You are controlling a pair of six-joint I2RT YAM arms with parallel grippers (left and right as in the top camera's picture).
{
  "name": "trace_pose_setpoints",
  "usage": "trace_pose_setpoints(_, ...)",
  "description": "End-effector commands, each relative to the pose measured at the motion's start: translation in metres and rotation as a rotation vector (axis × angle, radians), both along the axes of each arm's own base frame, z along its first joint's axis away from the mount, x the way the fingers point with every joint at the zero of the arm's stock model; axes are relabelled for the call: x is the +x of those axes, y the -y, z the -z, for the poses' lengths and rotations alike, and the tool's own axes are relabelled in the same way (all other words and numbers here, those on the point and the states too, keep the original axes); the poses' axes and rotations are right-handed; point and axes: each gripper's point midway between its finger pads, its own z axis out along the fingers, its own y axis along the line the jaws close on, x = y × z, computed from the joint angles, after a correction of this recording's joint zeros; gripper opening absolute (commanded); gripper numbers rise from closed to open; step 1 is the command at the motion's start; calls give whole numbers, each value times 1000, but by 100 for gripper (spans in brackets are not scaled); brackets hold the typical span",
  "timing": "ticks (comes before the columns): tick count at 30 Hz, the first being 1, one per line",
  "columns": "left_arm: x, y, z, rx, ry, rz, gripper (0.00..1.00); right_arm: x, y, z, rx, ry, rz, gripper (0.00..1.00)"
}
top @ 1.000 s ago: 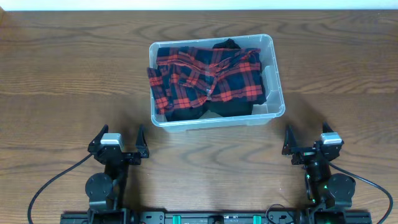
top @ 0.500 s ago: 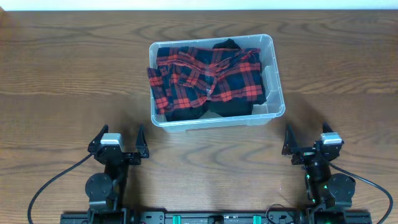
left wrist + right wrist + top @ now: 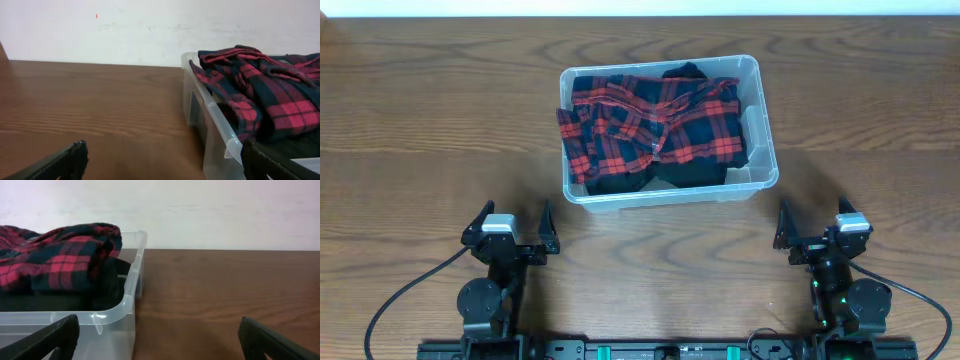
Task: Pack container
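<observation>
The clear plastic container (image 3: 761, 120) stands at the middle of the wooden table. A red and dark plaid garment (image 3: 650, 120) lies bunched inside it over a black garment (image 3: 685, 174), and its left part hangs over the rim. My left gripper (image 3: 512, 227) is open and empty near the front edge, left of the container. My right gripper (image 3: 814, 224) is open and empty at the front right. The container also shows in the left wrist view (image 3: 215, 125) and the right wrist view (image 3: 131, 287). The label on its base is hidden.
The wooden table (image 3: 440, 110) runs on all sides of the container. A pale wall (image 3: 125, 30) lies beyond the table's far edge. The arm bases and cables sit at the front edge.
</observation>
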Motion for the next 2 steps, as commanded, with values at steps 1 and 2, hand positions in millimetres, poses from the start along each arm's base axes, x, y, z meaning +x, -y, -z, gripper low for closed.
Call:
trace_pose_setpoints(1,-1,1,15,-1,-44,9,98,0,0,1,-13,1,1,99)
trace_pose_setpoints(2,-1,1,15,0,-44,9,98,0,0,1,-13,1,1,99)
